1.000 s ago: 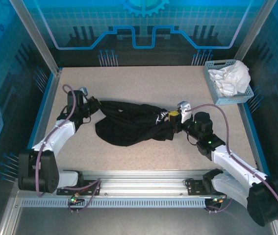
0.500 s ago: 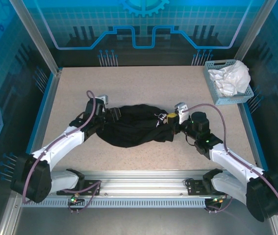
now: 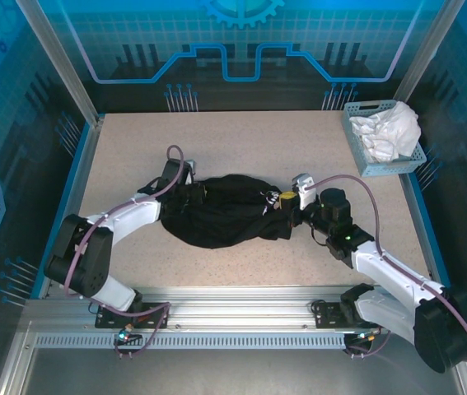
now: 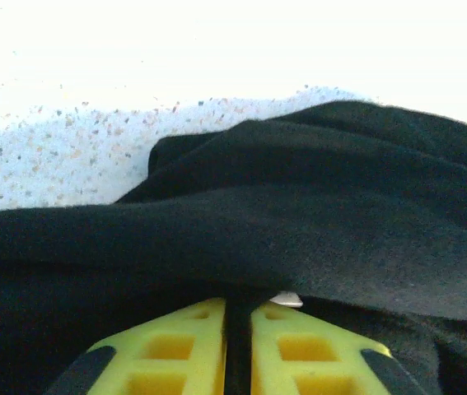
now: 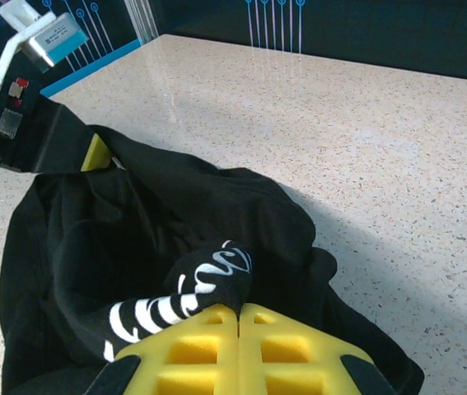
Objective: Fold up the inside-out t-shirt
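The inside-out t-shirt [image 3: 221, 210] lies in a black heap in the middle of the table [image 3: 241, 136], between the two arms; it is not flat at all. The left gripper [image 3: 189, 194] is at the left end of the heap; its yellow fingers [image 4: 175, 337] are pressed close together with black cloth right at their tips, so it looks like a pinch on the shirt. The right gripper [image 3: 287, 200] is at the right end; its jaws are squeezed tight on a fold with white printed stripes [image 5: 163, 311].

The job now, I think, is to open the heap out. To do that well, both arms should lift a little and pull apart slowly and evenly, so the cloth goes smooth; a quick tug could make it slip free. The blue basket [image 3: 357, 148] with the white cloth [image 3: 389, 127] sits far off in the corner.
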